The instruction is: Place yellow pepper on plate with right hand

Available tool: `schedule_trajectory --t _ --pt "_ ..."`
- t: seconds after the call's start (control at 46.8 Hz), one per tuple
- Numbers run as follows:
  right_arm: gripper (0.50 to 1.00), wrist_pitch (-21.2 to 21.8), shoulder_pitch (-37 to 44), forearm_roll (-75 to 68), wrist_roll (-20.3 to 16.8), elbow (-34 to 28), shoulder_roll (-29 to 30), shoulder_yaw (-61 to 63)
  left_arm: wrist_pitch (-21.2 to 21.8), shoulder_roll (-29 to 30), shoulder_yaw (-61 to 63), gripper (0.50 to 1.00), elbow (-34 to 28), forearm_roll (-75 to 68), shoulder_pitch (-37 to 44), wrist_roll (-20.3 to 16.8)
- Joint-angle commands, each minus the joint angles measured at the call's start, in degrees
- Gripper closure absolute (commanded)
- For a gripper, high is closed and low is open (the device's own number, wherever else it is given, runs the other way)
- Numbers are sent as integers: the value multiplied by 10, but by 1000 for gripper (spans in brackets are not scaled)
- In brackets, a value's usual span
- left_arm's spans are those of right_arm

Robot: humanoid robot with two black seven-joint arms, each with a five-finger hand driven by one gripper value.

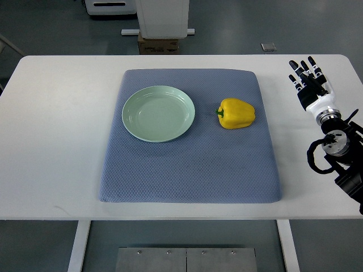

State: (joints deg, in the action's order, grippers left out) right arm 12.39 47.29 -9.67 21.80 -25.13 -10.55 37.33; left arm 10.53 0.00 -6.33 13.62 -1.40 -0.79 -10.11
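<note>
The glossy yellow pepper [236, 114] lies on the grey mat [187, 170], beside the empty pale-green plate [158, 113]. The right hand [307, 76], fingers spread and empty, hovers well apart; grasping remains.

One yellow pepper [236, 114], one plate [158, 113], one mat [190, 164], one hand [309, 79].

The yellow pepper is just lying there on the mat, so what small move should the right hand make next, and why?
Probably swing the right hand leftward and toward the yellow pepper. The hand sits over bare table beyond the blue mat's right edge, fingers extended, holding nothing. The pepper lies on its side on the mat, apart from the empty green plate to its left, so reaching comes before any grasp.
</note>
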Motion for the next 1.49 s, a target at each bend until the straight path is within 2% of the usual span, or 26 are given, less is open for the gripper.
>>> schedule_trajectory --t 0.0,1.473 --pt "500 0 0 0 0 0 0 0 -1 0 0 500 0 0 0 0" --pt "500 0 -7 0 0 0 0 -1 0 0 0 500 0 0 0 0"
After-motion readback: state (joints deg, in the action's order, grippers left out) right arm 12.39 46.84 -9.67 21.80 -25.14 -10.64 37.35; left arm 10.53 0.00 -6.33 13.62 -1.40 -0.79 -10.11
